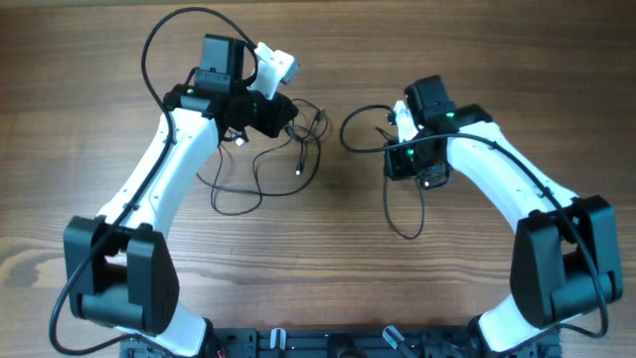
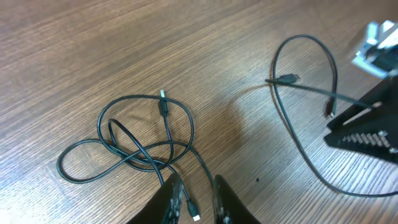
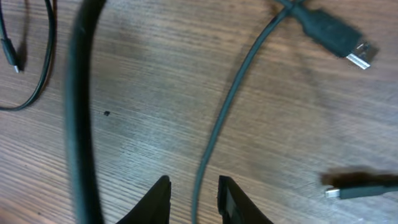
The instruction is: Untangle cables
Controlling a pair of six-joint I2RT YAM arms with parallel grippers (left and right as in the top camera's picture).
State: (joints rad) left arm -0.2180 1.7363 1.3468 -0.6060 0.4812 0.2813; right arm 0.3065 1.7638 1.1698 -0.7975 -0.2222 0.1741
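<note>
Two thin black cables lie apart on the wooden table. One cable forms loose crossed loops below my left gripper. In the left wrist view the left gripper is open, and that cable's small plug end lies between its fingers, close to the left one. The other cable curls beside my right gripper. The right gripper stands open, and this cable lies on the table below the fingers, touching neither finger. Its larger plug lies at the upper right.
A thick blurred black cord crosses the right wrist view on the left. Another small plug lies at the lower right. The right arm's dark gripper body shows at the edge of the left wrist view.
</note>
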